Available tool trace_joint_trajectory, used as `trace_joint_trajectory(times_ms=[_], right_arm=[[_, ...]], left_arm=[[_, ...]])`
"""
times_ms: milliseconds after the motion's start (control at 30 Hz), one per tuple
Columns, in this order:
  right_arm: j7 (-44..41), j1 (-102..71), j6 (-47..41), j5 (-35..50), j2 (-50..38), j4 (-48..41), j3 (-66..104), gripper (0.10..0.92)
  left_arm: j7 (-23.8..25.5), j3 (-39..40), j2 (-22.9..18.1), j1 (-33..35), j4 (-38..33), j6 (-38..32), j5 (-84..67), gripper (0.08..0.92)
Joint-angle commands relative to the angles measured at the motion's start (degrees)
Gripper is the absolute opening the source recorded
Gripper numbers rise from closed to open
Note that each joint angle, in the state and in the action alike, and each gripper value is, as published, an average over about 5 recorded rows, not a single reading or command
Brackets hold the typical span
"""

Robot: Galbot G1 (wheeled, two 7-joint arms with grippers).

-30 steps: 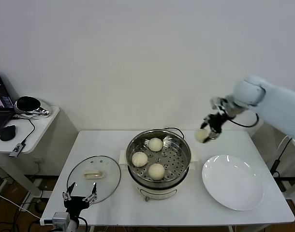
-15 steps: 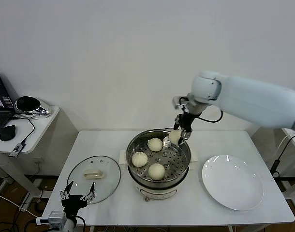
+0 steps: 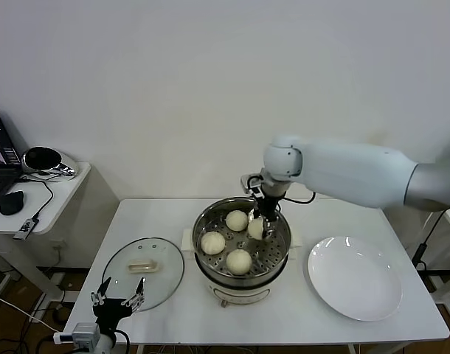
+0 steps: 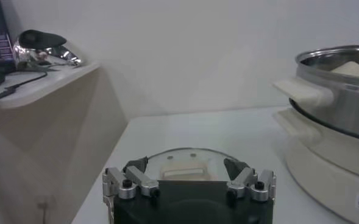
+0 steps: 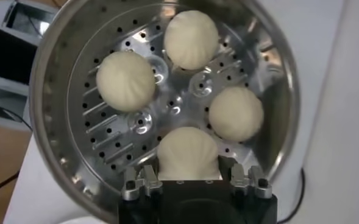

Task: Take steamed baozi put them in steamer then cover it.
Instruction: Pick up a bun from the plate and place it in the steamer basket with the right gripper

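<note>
The steel steamer stands mid-table on its cream base. Three baozi lie on its perforated tray: one at the back, one at the left, one at the front. My right gripper is inside the pot at the right side, shut on the fourth baozi, which sits between its fingers in the right wrist view, low over the tray. The glass cover with its cream handle lies flat on the table left of the steamer. My left gripper is open and empty, just in front of the cover.
A white plate lies bare on the table right of the steamer. A side table at the left holds a laptop, a mouse and cables. The steamer's side handle juts toward the left gripper.
My right arm has carried the baozi from the right side of the table over the steamer's rim and lowered it into the pot. The left arm has hardly moved.
</note>
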Motion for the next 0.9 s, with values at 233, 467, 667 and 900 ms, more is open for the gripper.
trace_joint_trajectory(times_ms=[233,467,667,900], right_arm=[[1.08,-2.87,-0.68,-2.31,0.91,-0.03,-0.44,0.602],[1.16,-0.68,-0.90,-1.30,-2.70,2.92,0.85,0.684],[2.06,0.50,0.12,0.22,-11.96,6.79,7.04,0.812],[9.69,-9.43,3.79,5.10,-26.62,10.26,30.61,0.823]], left_arm=[[-0.13,0.21,-0.22,0.04,-0.11,0.05,-0.20,0.823],[-0.24,0.32,-0.43,-0.39,0.62,0.13,-0.19,0.823],[-0.17,0.65,-0.42,-0.50,0.50,0.27,-0.18,0.823],[-0.24,1.21,0.39,-0.42,0.94,0.34,-0.94,0.823]])
